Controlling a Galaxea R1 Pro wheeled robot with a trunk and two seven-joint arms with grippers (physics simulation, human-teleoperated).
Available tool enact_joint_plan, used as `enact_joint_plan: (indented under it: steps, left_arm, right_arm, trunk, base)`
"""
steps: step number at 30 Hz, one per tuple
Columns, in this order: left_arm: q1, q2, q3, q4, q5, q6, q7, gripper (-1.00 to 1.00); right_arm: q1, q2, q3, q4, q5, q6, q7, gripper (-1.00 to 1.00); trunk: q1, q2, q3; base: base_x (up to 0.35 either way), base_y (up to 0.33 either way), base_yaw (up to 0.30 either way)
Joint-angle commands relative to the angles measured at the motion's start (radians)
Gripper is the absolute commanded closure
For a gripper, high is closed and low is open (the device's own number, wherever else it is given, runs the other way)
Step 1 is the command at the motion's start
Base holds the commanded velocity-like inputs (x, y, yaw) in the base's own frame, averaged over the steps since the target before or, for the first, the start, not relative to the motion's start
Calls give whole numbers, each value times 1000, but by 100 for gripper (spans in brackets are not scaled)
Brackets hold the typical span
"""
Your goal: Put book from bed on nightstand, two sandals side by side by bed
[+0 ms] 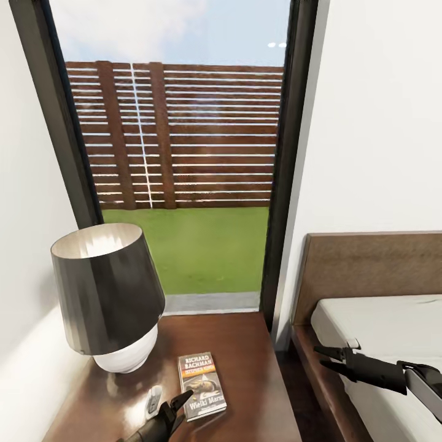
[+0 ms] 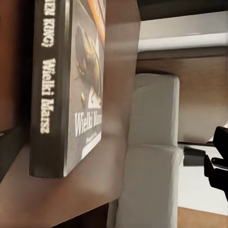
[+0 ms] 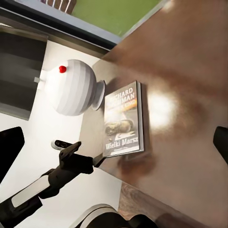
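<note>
Nearest to us, our left gripper (image 1: pixel 175 406) hangs low over the front of the dark brown wooden nightstand (image 1: pixel 245 344), its two black fingers parted and holding nothing; one fingertip lies at or just over the near corner of the small dark paperback book (image 1: pixel 202 385) with the white "Richard Bachman" lettering and orange band. The book lies flat, cover up, on the nightstand top, so we judge that part of the task done and the parted fingers to be a release. A small pale object (image 1: pixel 153 401) beside the gripper is too blurred for us to name.

Our right gripper (image 1: pixel 326 358) hovers over the near edge of the low bed (image 1: pixel 368 264), above its light-grey mattress, fingers spread and empty, seemingly parked out of the way.

To the left of the book stands a lamp (image 1: pixel 107 294) with a glossy dark shade and a ribbed white base, leaving the top behind the book clear.

Beyond, the tall black-framed window (image 1: pixel 288 153) shows grass and a slatted brown fence. The bed runs out of the head view at the right, and the floor beside it is mostly hidden.
</note>
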Motion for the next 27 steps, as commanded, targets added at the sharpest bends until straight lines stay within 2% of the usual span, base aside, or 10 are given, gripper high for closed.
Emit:
enact_joint_plan:
  steps: [1,10,17,27]
  left_arm:
    - [-1,0,3,0,5,9,-2,-100]
    - [-1,0,4,1,5,9,-2,-100]
    - [-1,0,4,1,5,9,-2,-100]
    - [-1,0,5,1,5,9,-2,-100]
  right_arm:
    - [-1,-1,5,0,-9,6,0,-100]
    - [-1,-1,5,0,-9,6,0,-100]
    - [-1,-1,5,0,-9,6,0,-100]
    - [-1,-1,5,0,-9,6,0,-100]
  trunk:
    - [0,0,-1]
    - [0,0,-1]
    - [0,0,-1]
    - [0,0,-1]
  base:
    - [0,0,0]
    - [-1,0,0]
    - [-187,0,0]
    - [-13,0,0]
